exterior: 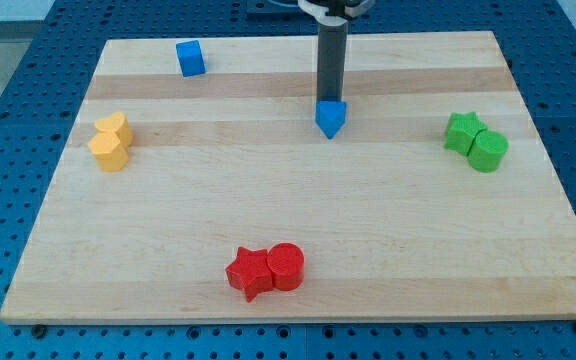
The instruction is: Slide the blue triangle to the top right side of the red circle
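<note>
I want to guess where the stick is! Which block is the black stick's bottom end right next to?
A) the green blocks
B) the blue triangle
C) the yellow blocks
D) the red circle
B: my tip sits right at the top edge of the blue triangle, near the view's top middle, far from the red circle at the view's bottom.

Straight, dark grey rod, round in section, matte and unmarked, with my tip (330,100) its plain blunt lower end. Above the rod, a wider black-and-white mount, cut off by the frame.
</note>
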Robot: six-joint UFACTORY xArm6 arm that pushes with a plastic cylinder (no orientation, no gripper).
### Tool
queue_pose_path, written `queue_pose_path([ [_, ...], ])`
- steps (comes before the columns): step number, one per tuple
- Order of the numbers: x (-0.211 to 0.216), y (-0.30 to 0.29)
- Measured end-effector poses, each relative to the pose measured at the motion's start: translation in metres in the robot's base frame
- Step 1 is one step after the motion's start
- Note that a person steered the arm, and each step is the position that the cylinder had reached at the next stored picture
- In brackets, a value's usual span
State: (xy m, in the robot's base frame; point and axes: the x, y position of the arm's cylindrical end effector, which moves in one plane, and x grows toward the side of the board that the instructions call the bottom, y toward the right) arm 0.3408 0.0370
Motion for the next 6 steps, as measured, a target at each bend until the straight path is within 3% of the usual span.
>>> queue_pose_path([
  [1,0.004,0.000],
  [4,0.111,0.000],
  [5,0.127,0.000],
  [6,0.105,-0.001],
])
